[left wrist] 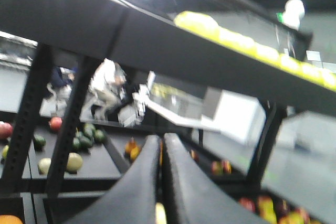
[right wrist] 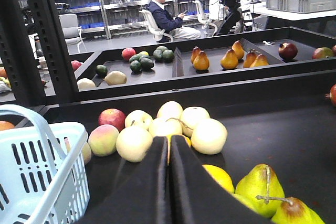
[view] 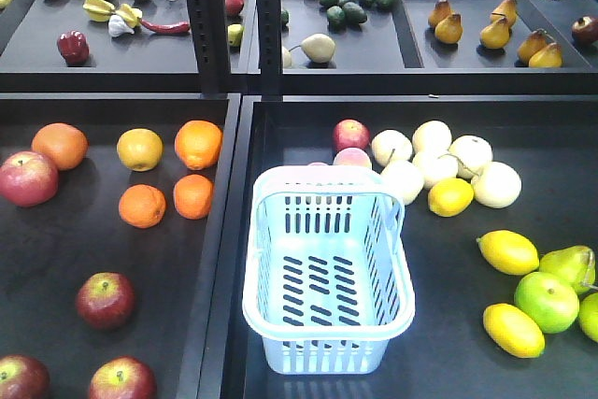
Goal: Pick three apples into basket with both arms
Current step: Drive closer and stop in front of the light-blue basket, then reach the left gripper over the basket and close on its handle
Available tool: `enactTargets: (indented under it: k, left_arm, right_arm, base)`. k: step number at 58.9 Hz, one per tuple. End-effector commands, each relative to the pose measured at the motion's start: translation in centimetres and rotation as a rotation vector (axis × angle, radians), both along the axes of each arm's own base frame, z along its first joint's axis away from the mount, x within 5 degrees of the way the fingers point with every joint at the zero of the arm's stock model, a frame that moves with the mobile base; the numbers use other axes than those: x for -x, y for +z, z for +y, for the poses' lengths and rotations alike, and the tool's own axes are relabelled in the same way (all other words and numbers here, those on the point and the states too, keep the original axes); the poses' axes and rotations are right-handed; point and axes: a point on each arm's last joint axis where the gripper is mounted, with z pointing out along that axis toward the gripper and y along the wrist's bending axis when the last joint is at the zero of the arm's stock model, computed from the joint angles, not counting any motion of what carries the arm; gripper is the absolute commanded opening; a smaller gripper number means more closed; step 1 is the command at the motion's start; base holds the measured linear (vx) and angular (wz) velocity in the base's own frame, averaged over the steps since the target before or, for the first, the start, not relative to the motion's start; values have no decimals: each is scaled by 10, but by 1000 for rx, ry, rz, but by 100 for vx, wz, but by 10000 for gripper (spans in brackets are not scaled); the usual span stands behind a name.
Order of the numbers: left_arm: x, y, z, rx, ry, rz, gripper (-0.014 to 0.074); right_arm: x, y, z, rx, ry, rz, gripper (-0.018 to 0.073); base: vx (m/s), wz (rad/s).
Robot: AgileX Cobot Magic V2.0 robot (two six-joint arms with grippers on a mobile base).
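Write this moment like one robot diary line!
basket: empty | apples: three dark red ones in left tray | left claw: shut | right claw: shut

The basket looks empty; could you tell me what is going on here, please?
Nothing is being handled yet. The basket is empty, and the three dark red apples lie in the neighbouring tray, at the lower left of the front view. The left gripper and the right gripper are both shut and hold nothing.
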Motion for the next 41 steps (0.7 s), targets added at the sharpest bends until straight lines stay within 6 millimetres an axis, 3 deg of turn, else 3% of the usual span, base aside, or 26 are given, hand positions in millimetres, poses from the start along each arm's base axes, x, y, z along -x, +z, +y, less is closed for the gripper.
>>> enactTargets:
  k: [1,12,18,29,35,41]
  left_arm:
    - [-25,26,-8,-88,-93,22,-6]
    - [-81,45,-17,-134,-225,137,10]
    - [-110,50,-23,-151,-316,175,63]
    - [-155,57,-40,-144,-480,222,281]
    - [-179,54,-57,-197,-568,237,423]
    - [-198,48,-80,-271,-654,238,506]
  right_arm:
    - [1,4,0,21,0,-73,-9]
    - [1,4,0,21,0,-73,-9]
    - [1,4,0,21,0,-73,-9]
    - [1,4,0,21,0,-73,-9]
    - [1,4,0,21,0,-73,-9]
    - [1,4,0,21,0,-73,-9]
  base:
    - [0,0]
    - [0,0]
    - [0,0]
    - [0,0]
    - [0,0]
    - [0,0]
